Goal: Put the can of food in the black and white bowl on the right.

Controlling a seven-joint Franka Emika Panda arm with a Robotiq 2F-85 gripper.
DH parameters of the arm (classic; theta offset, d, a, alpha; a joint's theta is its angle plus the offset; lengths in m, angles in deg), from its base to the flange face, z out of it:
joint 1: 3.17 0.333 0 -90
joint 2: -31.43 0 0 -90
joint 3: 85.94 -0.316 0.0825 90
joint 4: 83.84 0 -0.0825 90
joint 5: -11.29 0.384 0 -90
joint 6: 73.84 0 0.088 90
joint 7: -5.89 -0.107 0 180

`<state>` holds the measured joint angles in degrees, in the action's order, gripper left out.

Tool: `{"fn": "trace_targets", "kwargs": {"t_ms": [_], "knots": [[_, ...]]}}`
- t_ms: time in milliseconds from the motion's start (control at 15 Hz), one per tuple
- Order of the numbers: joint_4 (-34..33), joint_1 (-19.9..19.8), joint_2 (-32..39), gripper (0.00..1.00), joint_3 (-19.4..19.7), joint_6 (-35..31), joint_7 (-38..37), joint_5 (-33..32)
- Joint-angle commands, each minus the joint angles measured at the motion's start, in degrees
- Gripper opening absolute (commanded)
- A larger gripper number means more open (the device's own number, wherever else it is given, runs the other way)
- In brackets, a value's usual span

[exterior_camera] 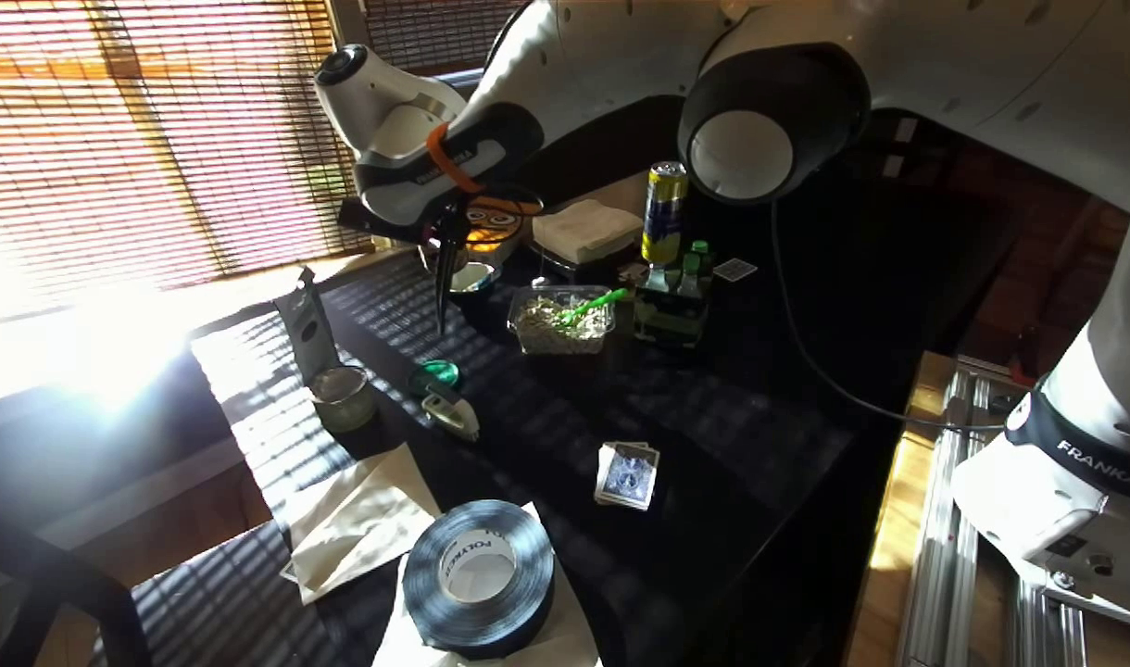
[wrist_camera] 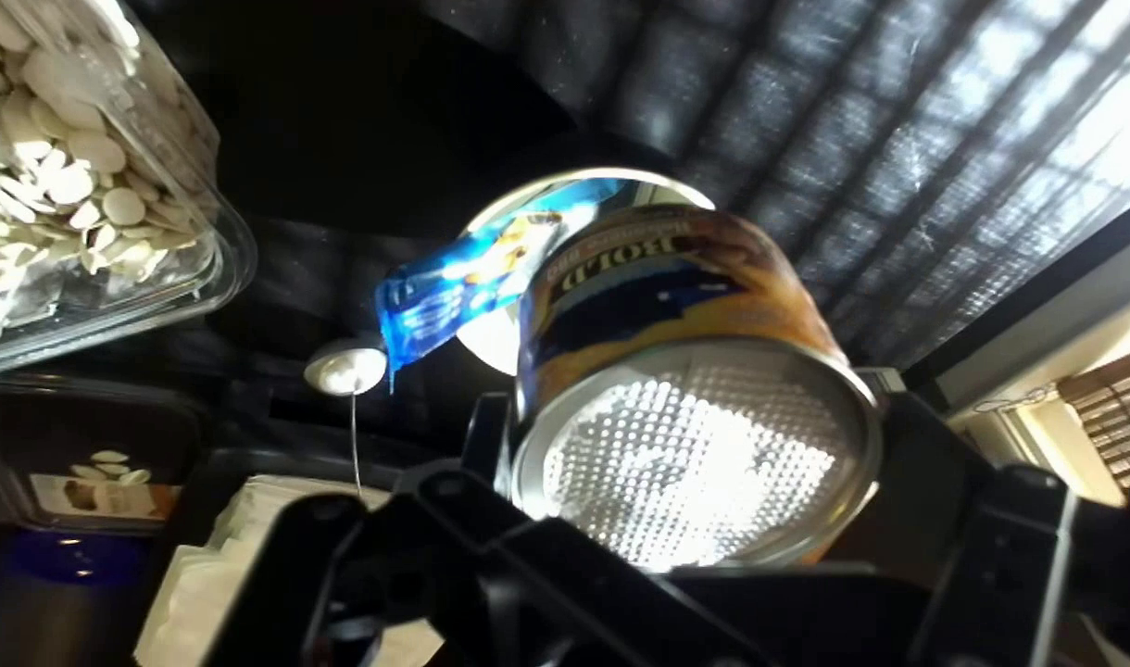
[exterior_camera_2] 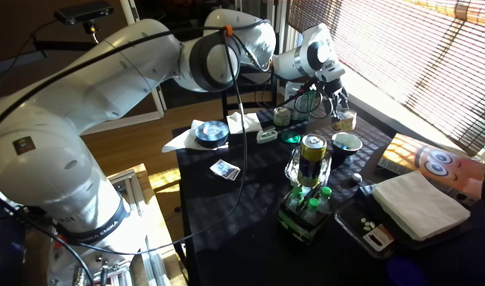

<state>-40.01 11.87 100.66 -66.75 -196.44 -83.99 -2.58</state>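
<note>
One clear tray [exterior_camera_2: 352, 216] lay in the foreground of an exterior view, a few white pieces [exterior_camera_2: 367, 225] and a label [exterior_camera_2: 381, 238] inside, next to one stack of white napkins [exterior_camera_2: 421, 204]. One dark carrier [exterior_camera_2: 297, 225] held green-capped bottles [exterior_camera_2: 324, 204]; one tall drink can [exterior_camera_2: 311, 167], yellow and dark blue, showed upright just above it, its footing hidden. One orange box [exterior_camera_2: 435, 161], printed with cartoon eyes, sat behind the napkins. Playing cards [exterior_camera_2: 225, 169], blue-patterned, formed a loose stack. One clear tub [exterior_camera: 563, 345] contained flat pale pieces [wrist_camera: 65, 185], a green utensil [exterior_camera: 595, 306] resting among them. One black and white bowl [exterior_camera_2: 353, 142] held a blue packet [wrist_camera: 463, 287] that jutted past its rim. One can of food [exterior_camera_2: 344, 121] was in the air, apart from the bowl and covering part of it in the wrist view; whether squarely overhead could not be told. One gripper [exterior_camera_2: 338, 108], its fingers [wrist_camera: 487, 435] clamped about that can. Farther off: one round green piece [exterior_camera_2: 291, 137], one white brush [exterior_camera_2: 267, 136] beside it, one tape roll [exterior_camera_2: 212, 140] on white paper [exterior_camera_2: 185, 140], one short pale container [exterior_camera_2: 282, 117], and one white-and-green pouch [exterior_camera_2: 306, 104], upright, just beside the container. Farthest, one woven blind [exterior_camera_2: 421, 51].
</note>
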Motion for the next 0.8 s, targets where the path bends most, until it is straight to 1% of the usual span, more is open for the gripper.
{"fn": "trace_targets", "kwargs": {"t_ms": [0,67,133,533,600,733], "knots": [[-0.3,0.0,0.2,0.96,0.0,0.4,-0.2,-0.1],[-0.6,0.1,0.5,0.71,0.0,0.6,-0.3,-0.2],[-1.3,-0.1,1.0,0.71,0.1,1.7,-1.2,0.1],[-3.7,-1.4,3.5,0.71,1.8,3.2,-6.3,-0.1],[-4.6,-2.1,4.0,0.71,0.5,4.1,-7.3,-1.6],[-5.2,-2.4,4.8,0.71,0.1,4.8,-7.7,-1.6]]}}
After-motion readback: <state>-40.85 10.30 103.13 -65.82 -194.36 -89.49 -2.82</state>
